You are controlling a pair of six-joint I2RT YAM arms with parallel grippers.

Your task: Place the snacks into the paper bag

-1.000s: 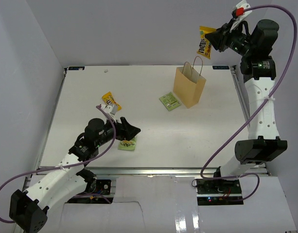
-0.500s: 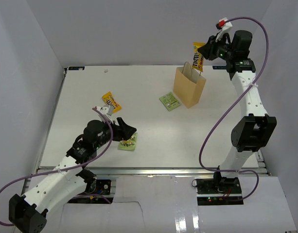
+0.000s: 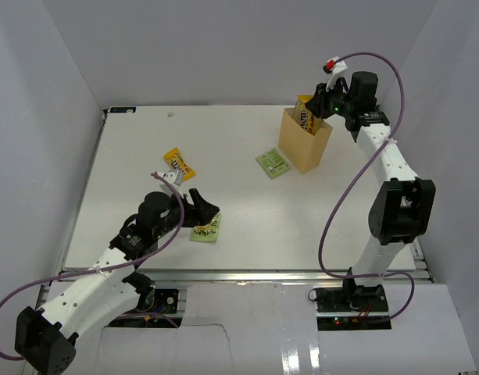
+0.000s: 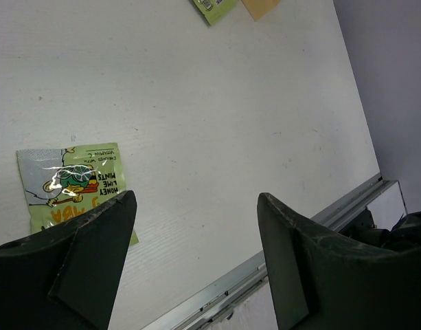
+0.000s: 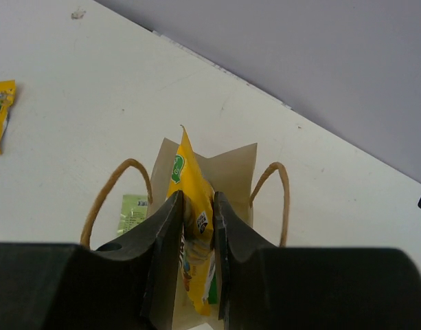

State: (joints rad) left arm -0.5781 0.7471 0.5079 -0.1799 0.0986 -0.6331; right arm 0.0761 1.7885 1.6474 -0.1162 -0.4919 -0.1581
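Note:
The tan paper bag (image 3: 303,144) stands upright at the back right. My right gripper (image 3: 317,107) is shut on a yellow candy pack (image 5: 194,234) and holds it partly inside the bag's open mouth (image 5: 231,172), between the two handles. My left gripper (image 3: 205,209) is open and empty, right over a light-green square pack (image 3: 205,230) near the front; that pack shows beside my left finger in the left wrist view (image 4: 73,189). A second yellow candy pack (image 3: 179,163) lies at mid-left. A second light-green pack (image 3: 272,162) lies left of the bag. The larger green chip bag is out of view.
The table's front metal rail (image 4: 320,220) runs close under my left gripper. Grey walls enclose the table at the left, back and right.
My right gripper came down and to the left with the yellow candy pack, from above the bag into its mouth. My left gripper shifted slightly over the near light-green pack.

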